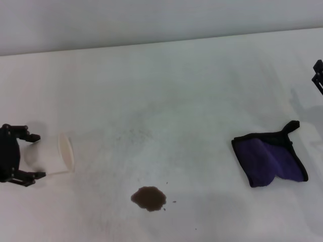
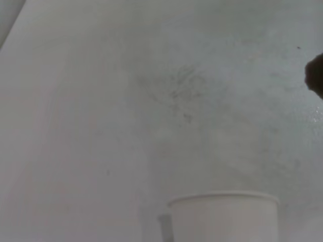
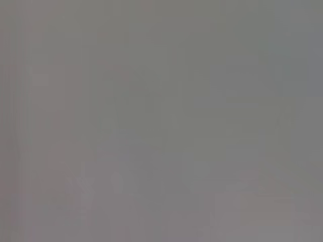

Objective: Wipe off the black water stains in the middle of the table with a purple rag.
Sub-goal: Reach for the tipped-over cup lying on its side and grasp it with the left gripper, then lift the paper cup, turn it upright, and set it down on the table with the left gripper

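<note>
The black water stains (image 1: 149, 198) are one small dark brown blotch with tiny specks on the white table (image 1: 166, 101), near its front middle. The blotch also shows at the edge of the left wrist view (image 2: 316, 75). The purple rag (image 1: 270, 159), with black edging and a loop tab, lies loosely folded to the right of the stain. My left gripper (image 1: 34, 156) is at the far left, its fingers on either side of a white paper cup (image 1: 50, 157) lying on its side. My right gripper (image 1: 318, 75) shows only partly at the right edge, well behind the rag.
The cup's mouth points toward the table's middle; its rim shows in the left wrist view (image 2: 224, 199). Faint grey speckles (image 1: 133, 133) mark the table behind the stain. The right wrist view shows only plain grey.
</note>
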Robot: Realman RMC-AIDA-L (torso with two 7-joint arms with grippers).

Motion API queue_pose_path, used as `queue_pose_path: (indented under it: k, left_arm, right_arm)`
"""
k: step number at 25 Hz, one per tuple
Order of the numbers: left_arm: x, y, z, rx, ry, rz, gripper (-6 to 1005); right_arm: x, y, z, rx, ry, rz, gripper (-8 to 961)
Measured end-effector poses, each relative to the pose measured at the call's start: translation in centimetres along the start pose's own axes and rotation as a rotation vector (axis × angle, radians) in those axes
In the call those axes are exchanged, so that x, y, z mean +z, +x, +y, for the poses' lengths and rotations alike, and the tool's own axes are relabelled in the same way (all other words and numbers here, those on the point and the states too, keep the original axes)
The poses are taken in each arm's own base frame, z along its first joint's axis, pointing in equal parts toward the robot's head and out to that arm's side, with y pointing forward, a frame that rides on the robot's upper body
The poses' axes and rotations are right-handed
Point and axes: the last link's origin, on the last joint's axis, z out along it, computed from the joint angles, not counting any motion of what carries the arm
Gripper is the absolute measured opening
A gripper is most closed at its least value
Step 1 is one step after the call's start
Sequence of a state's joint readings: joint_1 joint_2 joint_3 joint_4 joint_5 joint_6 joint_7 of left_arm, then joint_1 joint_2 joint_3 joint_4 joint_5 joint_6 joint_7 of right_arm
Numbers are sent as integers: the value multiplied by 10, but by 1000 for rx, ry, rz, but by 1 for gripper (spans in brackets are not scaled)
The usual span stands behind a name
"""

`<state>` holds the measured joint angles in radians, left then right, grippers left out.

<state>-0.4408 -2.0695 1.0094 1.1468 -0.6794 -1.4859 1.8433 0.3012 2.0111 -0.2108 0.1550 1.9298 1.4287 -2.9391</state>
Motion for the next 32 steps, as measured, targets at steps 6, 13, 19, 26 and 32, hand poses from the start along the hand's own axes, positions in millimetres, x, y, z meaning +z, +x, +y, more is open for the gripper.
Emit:
queue_pose_path:
  k: [6,13,19,26,32]
  left_arm:
    - [11,-4,3,-18,0,15,875]
    - [12,-2,3,-32,20,50,837]
    - [10,8,-2,-50,57,134,755]
    - [7,35,-15,-134,162,385,695]
    - [19,42,-21,-285,248,586,635]
  right_arm:
    - [-1,1,2,6,-6,4,857]
    - [-2,2,2,7,-8,13,857]
    - [-3,3,3,7,-14,18,857]
    - [-2,2,4,-7,-27,10,857]
    - [3,0,-2,-46,-32,13,857]
